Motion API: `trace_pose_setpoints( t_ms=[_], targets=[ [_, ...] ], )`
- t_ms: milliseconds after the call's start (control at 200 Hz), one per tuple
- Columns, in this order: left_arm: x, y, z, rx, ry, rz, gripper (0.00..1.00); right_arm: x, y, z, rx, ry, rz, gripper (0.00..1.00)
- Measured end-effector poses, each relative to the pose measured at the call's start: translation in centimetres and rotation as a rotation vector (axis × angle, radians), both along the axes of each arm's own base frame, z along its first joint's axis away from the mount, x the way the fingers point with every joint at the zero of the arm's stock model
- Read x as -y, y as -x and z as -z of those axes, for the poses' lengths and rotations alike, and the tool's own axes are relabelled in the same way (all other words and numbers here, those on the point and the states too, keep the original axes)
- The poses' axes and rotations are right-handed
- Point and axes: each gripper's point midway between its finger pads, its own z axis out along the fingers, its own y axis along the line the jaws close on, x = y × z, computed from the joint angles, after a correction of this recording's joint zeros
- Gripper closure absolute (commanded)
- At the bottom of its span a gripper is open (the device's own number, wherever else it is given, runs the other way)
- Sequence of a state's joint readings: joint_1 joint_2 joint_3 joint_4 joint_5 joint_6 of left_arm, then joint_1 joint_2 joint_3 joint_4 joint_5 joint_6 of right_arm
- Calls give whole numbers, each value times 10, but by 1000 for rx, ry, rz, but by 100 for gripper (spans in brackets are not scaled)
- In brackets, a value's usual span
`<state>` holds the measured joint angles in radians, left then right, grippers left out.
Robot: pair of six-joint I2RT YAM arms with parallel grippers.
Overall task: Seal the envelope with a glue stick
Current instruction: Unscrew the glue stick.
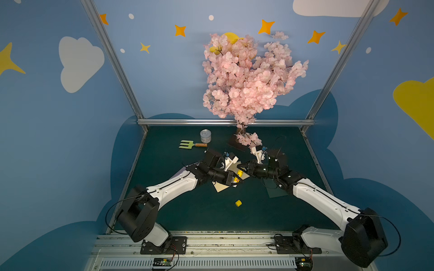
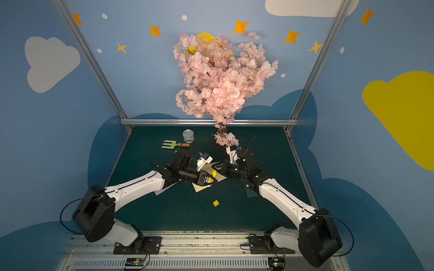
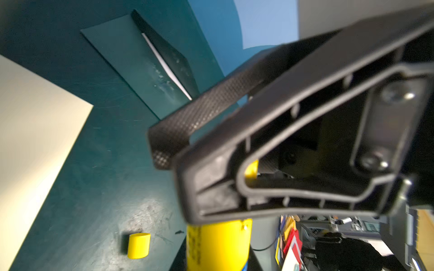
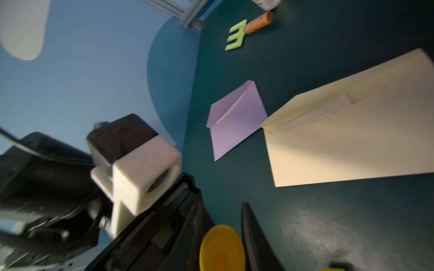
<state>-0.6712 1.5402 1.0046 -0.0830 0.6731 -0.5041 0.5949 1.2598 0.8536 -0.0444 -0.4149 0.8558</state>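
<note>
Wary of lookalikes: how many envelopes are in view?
3: cream envelope mid-table, lilac envelope under the left arm, dark green envelope under the right arm; more may be hidden.

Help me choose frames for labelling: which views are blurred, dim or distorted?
Left wrist view: the left end effector, clamped on the glue stick, is out of focus close to the lens; the loose cap is sharper. Right wrist view: soft all over, the envelope smeared. Both top views: sharp, dark table, wide angle splays the frame posts.

White arms (image 1: pixel 173 185), black joints (image 1: pixel 138 218).
</note>
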Motion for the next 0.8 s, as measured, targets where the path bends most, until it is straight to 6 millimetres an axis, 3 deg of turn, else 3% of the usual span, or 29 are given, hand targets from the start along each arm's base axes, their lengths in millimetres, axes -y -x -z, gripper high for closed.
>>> trace_pose_setpoints(
  t_ms=[140, 350, 551, 801],
  targets=[
    [6, -12, 20, 5, -112, -50, 97, 3, -11, 19, -2, 178, 85, 96],
    [13, -17, 19, 12, -133, -44, 97, 10, -17, 16, 28, 273, 82, 62],
    [-2, -22, 18, -50, -84, -53, 97, 12, 5, -2, 39, 100, -65, 25],
    [-3, 5, -10, -93, 100, 56, 97, 15, 25, -24, 42, -153, -198, 21]
  ],
)
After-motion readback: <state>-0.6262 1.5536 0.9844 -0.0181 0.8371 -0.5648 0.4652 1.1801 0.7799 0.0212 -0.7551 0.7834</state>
